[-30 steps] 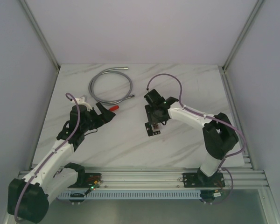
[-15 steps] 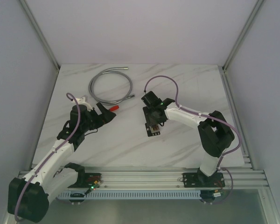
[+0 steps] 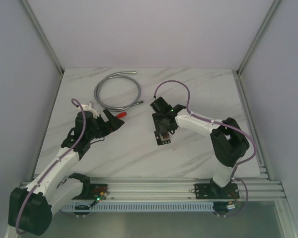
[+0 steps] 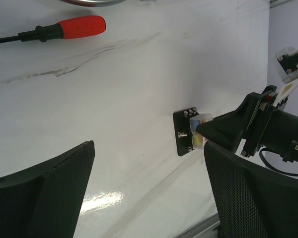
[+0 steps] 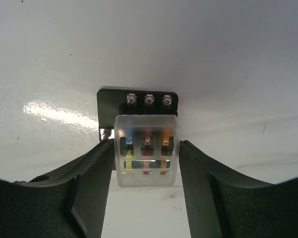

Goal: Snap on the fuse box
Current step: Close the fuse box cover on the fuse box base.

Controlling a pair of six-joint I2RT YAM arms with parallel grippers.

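The fuse box (image 3: 162,138) is a small black block lying flat near the middle of the table, with three screws along its near edge (image 5: 149,99) and coloured fuses in its slots. A clear plastic cover (image 5: 146,148) sits over the fuses, tilted and overhanging the block's far side. My right gripper (image 5: 146,163) has its fingers (image 5: 92,173) pressed on both sides of this cover, right above the fuse box (image 4: 184,131). My left gripper (image 3: 111,122) hangs to the left, well apart from the block, open (image 4: 149,148) with nothing between its fingers.
A red-handled screwdriver (image 3: 121,114) lies just beyond the left gripper, also in the left wrist view (image 4: 79,26). A coiled grey metal hose (image 3: 116,91) lies at the back left. Frame rails and walls bound the table on all sides.
My right gripper with the clear cover has shifted slightly to the left over the fuse box. The left arm has not moved.
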